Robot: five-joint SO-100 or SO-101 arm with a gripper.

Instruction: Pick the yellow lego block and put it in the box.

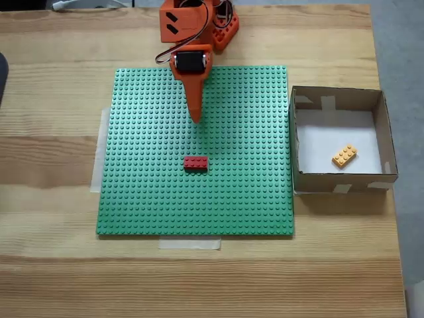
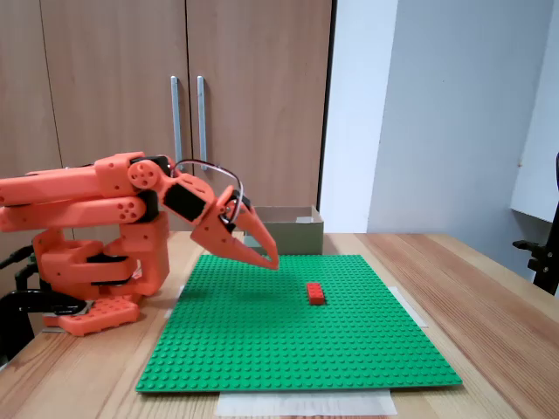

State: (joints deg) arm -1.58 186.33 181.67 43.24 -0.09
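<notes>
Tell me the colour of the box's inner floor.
White, inside the brown cardboard box; it shows best in the fixed view from above, under the yellow lego block.

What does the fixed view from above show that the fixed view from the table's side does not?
From above: the yellow brick lying on the white floor inside the box, and the tape strip at the green plate's near edge seen whole.

From the side: the cupboard doors, and the tool hanging above the plate, not touching it.

Both: the green plate, the red brick on it, the orange arm.
</notes>
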